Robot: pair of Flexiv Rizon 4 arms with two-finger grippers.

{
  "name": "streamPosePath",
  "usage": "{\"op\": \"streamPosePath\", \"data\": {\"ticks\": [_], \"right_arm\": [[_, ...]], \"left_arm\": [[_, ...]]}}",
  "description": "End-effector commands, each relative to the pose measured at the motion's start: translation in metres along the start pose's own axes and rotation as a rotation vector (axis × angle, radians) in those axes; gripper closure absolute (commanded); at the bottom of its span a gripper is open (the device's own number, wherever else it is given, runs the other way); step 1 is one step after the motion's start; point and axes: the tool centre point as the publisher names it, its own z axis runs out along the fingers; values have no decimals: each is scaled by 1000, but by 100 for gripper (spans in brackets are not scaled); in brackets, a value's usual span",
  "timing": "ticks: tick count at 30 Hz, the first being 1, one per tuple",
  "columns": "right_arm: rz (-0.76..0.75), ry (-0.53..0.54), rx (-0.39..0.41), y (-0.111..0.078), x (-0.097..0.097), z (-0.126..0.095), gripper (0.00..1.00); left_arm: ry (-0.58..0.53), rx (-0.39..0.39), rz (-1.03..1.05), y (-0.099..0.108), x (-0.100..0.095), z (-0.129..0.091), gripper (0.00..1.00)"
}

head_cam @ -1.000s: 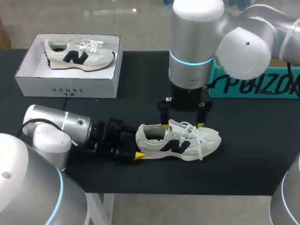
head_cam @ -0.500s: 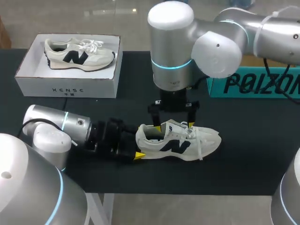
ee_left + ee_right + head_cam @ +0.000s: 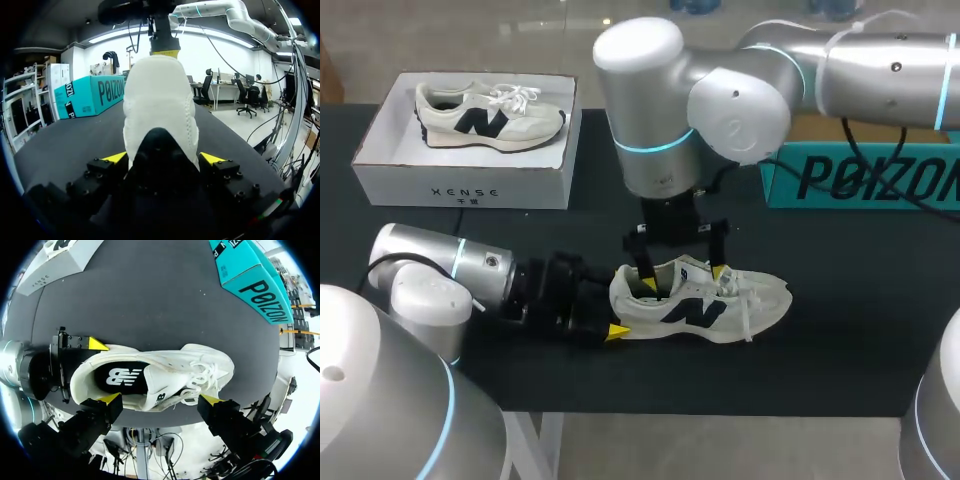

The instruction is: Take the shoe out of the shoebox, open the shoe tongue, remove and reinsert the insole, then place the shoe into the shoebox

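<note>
Item: white shoe (image 3: 705,305), upright on its sole at lower middle of the black table (image 3: 860,290), toe to the right; my left gripper (image 3: 162,158) clamps its heel from both sides. My right gripper (image 3: 682,278) hangs over the shoe's opening, fingers spread wide. Also: shoebox (image 3: 465,185), upper left, holding a second shoe (image 3: 490,115); teal box (image 3: 860,180), right edge.
</note>
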Motion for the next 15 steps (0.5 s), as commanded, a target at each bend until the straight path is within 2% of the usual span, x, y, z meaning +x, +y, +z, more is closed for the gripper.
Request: {"op": "streamPosePath", "data": {"ticks": [1,10,15], "right_arm": [[9,11,5,-4,-5,9,0],[40,9,0,-7,-26,20,0],[43,9,-21,-3,-28,17,0]], "left_arm": [[-3,0,0,4,0,4,100],[-3,0,0,4,0,4,100],[-3,0,0,4,0,4,100]]}}
